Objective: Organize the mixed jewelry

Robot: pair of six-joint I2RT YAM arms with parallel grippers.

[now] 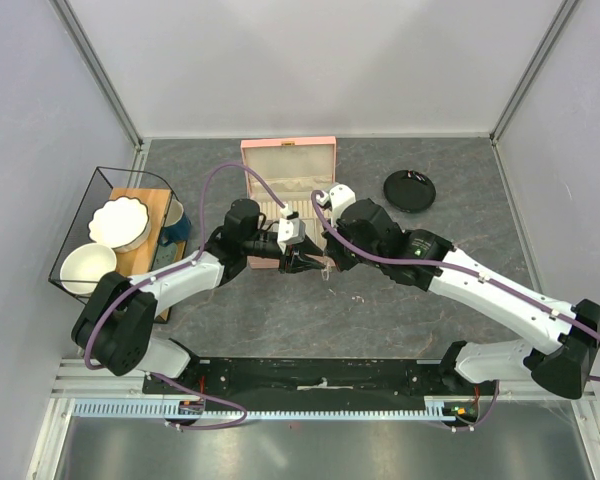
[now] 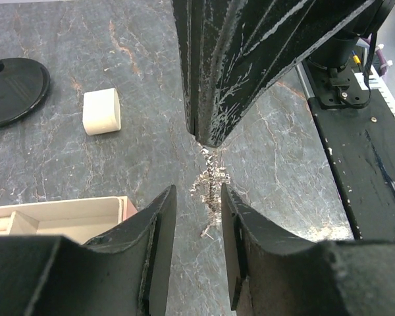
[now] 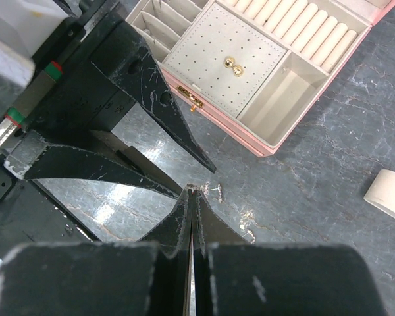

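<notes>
R pincer (image 3: 192, 192) is clenched on top end of the tangled chain (image 2: 210, 183); chain hangs betw. jaws of closing L pincer (image 2: 197, 197), over worktop (image 2: 283, 164).

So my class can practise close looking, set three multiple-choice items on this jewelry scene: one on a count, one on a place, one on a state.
1. How many white bowls sit in the wire basket? A one; B two; C four.
2. Where are the gold ball studs? A in a white bowl; B on the pink jewelry box's perforated panel; C in the wire basket.
3. The right gripper is: A wide open; B out of view; C shut on the tangled chain.
Answers: B, two bowls show from above; B, both studs sit on the dotted panel; C, its fingers meet and the chain hangs from their tips.
</notes>
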